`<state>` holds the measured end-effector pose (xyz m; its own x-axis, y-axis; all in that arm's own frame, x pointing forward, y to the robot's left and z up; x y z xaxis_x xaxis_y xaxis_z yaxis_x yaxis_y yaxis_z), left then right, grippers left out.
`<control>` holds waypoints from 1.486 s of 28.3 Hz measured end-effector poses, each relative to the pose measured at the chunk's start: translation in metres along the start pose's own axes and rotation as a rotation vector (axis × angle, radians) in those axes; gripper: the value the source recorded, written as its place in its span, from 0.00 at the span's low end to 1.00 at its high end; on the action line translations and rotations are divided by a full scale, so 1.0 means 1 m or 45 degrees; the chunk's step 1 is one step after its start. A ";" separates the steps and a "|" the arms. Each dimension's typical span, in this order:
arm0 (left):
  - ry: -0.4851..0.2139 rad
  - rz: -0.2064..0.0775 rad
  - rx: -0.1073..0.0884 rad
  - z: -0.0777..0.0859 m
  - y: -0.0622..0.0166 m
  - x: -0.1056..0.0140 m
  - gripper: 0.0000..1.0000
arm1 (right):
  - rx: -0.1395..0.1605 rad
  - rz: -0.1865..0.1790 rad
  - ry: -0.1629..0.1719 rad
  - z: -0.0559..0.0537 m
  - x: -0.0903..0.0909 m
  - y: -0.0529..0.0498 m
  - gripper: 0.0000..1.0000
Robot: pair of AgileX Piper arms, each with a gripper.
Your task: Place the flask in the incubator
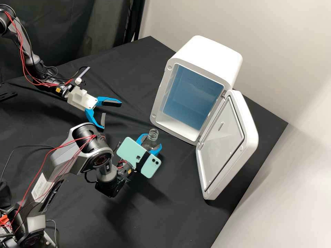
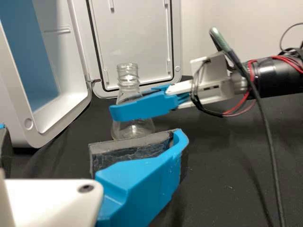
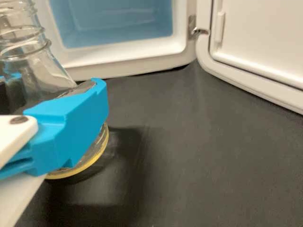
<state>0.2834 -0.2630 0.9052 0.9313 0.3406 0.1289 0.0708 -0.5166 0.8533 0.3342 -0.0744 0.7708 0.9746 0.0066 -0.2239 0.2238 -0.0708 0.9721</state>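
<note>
A clear glass flask [image 1: 153,135] is held upright above the black bench just in front of the open white incubator [image 1: 207,55], whose inside is blue. My right gripper [image 1: 149,144] is shut on the flask's body, one blue finger on either side. Its wrist view has a finger pad [image 3: 80,90] pressed to the glass [image 3: 28,52], with the flask's base raised off the bench. My left gripper [image 1: 112,113] hangs open and empty to the left of the flask, above the bench. From its wrist view [image 2: 52,151] the flask [image 2: 128,80] is beyond, held by the right gripper [image 2: 135,106].
The incubator door [image 1: 248,137] hangs wide open to the right, its lower edge near the bench's front right border. A mint-green phone [image 1: 138,156] is mounted on the right wrist. Red cables run along both arms. Bare black bench lies between the flask and the incubator opening [image 3: 128,56].
</note>
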 end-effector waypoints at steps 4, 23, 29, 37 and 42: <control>0.000 0.000 0.000 0.000 0.0000 0.000 1.00 | 0.003 0.043 0.006 0.000 0.011 0.004 0.00; 0.016 0.005 -0.003 -0.004 0.0010 -0.001 1.00 | 0.018 0.123 0.012 -0.012 0.041 0.024 0.00; 0.026 0.007 -0.005 -0.006 0.0015 -0.002 1.00 | 0.001 0.156 0.054 -0.025 0.056 0.034 0.00; 0.035 0.009 -0.006 -0.009 0.0018 -0.002 1.00 | 0.006 0.196 0.069 -0.033 0.076 0.050 0.00; 0.035 0.009 -0.006 -0.009 0.0018 -0.002 1.00 | 0.010 0.193 0.048 -0.034 0.090 0.052 0.00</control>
<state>0.2781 -0.2580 0.9107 0.9217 0.3583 0.1484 0.0627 -0.5154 0.8546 0.4339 -0.0435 0.8033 0.9969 0.0329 -0.0713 0.0738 -0.0816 0.9939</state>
